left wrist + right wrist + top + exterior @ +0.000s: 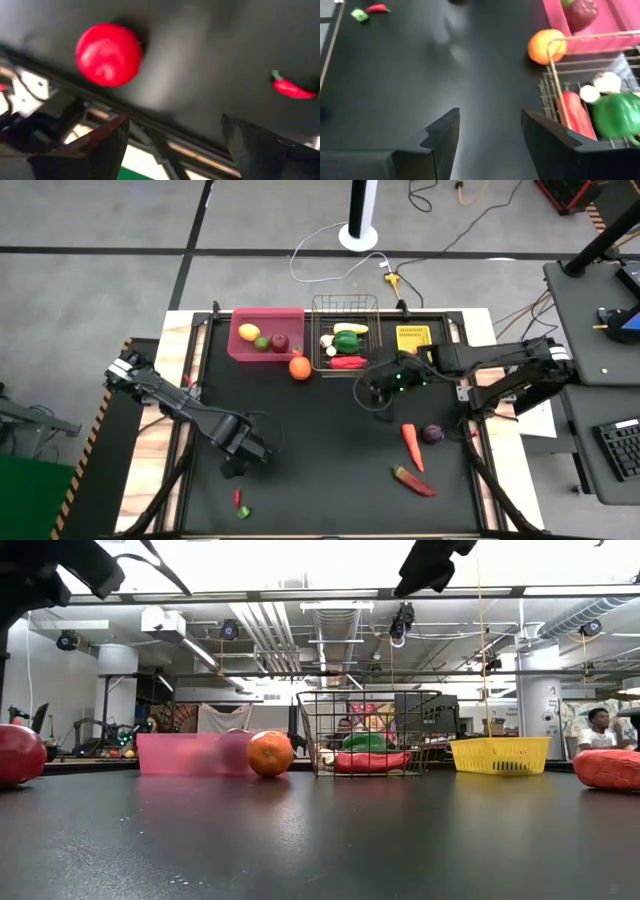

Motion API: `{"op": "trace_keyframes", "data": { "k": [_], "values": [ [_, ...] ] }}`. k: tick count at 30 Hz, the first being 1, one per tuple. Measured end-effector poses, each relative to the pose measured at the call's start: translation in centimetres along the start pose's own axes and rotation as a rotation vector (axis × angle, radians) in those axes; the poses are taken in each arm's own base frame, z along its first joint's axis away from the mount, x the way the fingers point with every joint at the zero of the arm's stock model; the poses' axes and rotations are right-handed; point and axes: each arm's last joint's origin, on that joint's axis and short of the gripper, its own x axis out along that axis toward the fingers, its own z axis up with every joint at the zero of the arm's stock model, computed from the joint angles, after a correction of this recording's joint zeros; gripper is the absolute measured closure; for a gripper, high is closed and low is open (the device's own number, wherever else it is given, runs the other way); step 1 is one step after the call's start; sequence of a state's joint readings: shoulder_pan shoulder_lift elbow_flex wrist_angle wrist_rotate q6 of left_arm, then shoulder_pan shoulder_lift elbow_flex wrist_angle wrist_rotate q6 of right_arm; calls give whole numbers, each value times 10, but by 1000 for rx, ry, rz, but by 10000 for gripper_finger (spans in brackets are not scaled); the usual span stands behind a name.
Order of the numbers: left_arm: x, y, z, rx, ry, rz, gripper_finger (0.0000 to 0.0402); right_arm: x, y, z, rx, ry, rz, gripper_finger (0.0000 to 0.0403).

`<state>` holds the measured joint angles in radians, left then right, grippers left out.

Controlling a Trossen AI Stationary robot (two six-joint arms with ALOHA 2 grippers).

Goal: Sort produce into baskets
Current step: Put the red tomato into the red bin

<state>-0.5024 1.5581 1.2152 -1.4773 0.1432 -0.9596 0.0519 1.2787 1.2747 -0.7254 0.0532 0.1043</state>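
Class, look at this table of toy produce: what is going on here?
A two-armed robot is sorting toy produce. The pink bin and wire basket hold items; the yellow bin looks empty. The left gripper, open, hovers near a red apple. The right gripper, empty, hangs beside the basket. An orange, carrot and chillies remain loose.
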Motion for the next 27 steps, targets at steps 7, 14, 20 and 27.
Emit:
{"op": "trace_keyframes", "data": {
  "k": [7, 14, 20, 27],
  "values": [
    [-1, 10, 8, 10, -39, 68, 106, 0, 7, 3, -16, -33, 21, 200],
    [9, 21, 17, -33, -36, 120, 106, 0, 7, 3, -16, -34, 20, 200],
    [32, 29, 19, -76, 38, 151, 106, 0, 7, 3, -16, -34, 20, 200],
    [46, 28, 22, -84, 19, 119, 106, 0, 7, 3, -16, -34, 20, 200]
  ]
}}
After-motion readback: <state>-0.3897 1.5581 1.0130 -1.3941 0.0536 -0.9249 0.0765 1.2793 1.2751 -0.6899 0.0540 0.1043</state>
